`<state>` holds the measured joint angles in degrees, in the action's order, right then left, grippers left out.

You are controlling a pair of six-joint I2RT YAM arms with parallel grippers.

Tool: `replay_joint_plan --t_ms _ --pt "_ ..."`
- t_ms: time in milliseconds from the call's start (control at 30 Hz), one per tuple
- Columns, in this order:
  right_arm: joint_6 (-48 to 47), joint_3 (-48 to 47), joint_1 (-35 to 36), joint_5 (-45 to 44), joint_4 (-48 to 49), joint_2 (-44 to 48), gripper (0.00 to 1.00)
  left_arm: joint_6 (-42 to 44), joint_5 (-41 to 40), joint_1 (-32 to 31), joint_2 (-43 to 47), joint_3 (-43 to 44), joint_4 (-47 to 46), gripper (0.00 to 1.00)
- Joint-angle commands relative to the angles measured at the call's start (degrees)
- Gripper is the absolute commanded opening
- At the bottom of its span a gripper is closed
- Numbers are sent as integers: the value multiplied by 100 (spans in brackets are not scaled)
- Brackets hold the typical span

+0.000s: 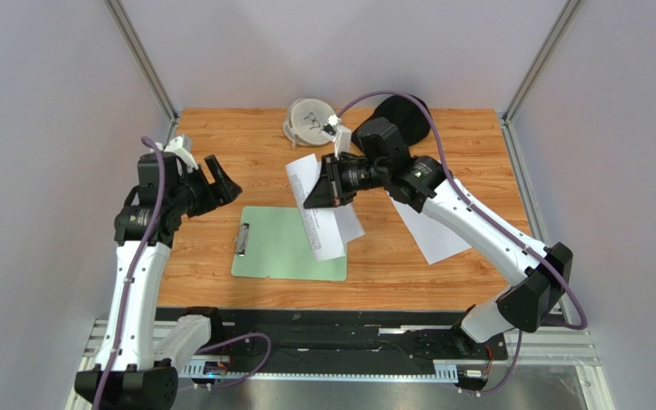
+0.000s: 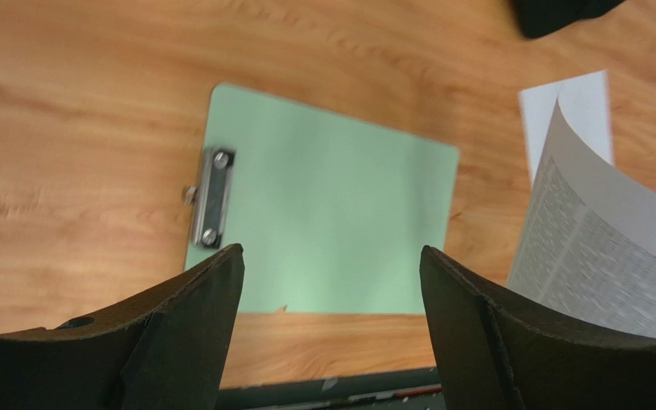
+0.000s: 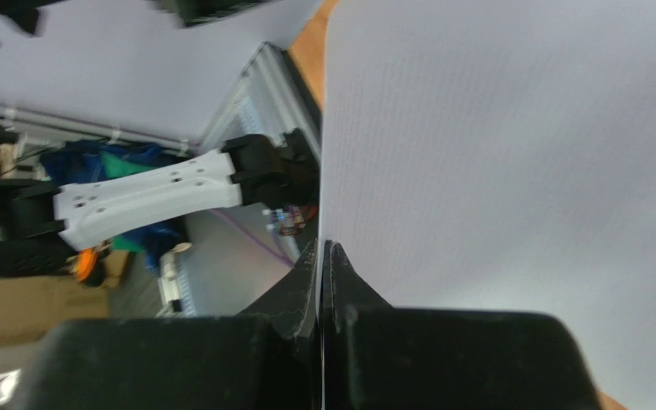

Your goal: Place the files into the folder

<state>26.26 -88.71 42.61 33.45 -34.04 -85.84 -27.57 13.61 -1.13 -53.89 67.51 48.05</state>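
**Holding a sheet [image 1: 323, 229] over the folder [image 1: 278, 248]**

The wooden table [image 1: 220, 141] fills the middle of the top view. The folder lies flat at lower centre, its clip [image 1: 242, 240] at the left end. The sheet hangs curled from the right gripper [image 1: 323, 193], whose fingers are pinched on its edge, and covers the folder's right end. A second sheet [image 1: 432, 237] lies right of centre, partly under that arm. The left gripper [image 1: 223, 184], at upper left, has its fingers spread apart and holds nothing. A black lump [image 1: 407, 114] and a white round thing [image 1: 307, 122] sit at top centre.

Wooden table [image 1: 254, 145] enclosed by plain pale grey walls [image 1: 40, 128], evenly lit
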Motion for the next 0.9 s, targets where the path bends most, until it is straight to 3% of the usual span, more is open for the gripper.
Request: replay_joint_plan --t_ms 0,200,300,367,500,733,867 --pt "1081 343 -68 1417 1250 313 0 446 2 437 63 -518 477 84" --pt "1444 1881 -797 1751 1979 227 0 253 239 490 -218 -897 47 83" --pt "684 2463 -1149 1752 1797 -352 0 243 353 482 -464 -985 -181 83" --pt "171 2525 -1325 1656 1322 -1035 0 314 484 490 -841 -932 -191 83" --pt "-578 2429 -1396 1331 1312 -2073 0 603 661 490 -1606 -783 -130 80" --pt "-26 2542 -1659 5 1699 -2332 0 814 -259 412 -2406 -677 -252 72" --pt "517 2762 -1677 -7 2093 -2358 0 1235 -779 227 -3030 -493 -218 69"
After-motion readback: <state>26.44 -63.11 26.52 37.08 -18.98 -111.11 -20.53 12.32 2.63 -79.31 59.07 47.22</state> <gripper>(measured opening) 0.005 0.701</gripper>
